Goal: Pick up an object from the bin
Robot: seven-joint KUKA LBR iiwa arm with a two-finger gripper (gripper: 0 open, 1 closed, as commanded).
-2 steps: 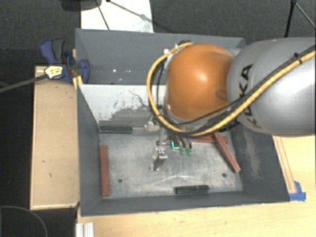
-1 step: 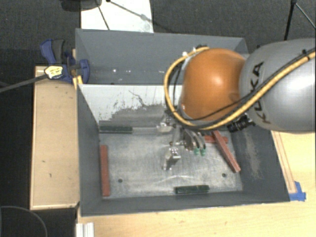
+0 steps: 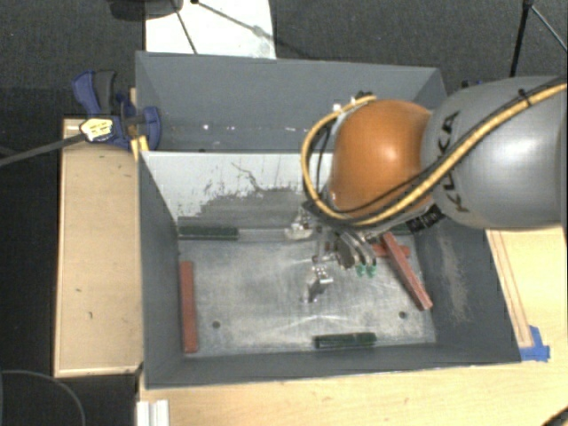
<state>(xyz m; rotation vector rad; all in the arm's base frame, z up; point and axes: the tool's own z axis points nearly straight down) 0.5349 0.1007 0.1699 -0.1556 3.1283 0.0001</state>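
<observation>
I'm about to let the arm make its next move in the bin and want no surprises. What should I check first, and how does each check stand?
1. The end effector is inside the bin and clear of its walls: ok, it is over the bare middle floor.
2. The end effector is over a thing to pick: not ok, nothing shows right below it.
3. Whether it already holds something: cannot tell.
4. The right red-brown stick, the nearest thing, is free to approach: cannot tell, its far end runs under the arm.
5. The front dark bar is flat and uncovered: ok.
6. There is room around the left red-brown stick: probably not ok, it lies close along the left wall.
</observation>
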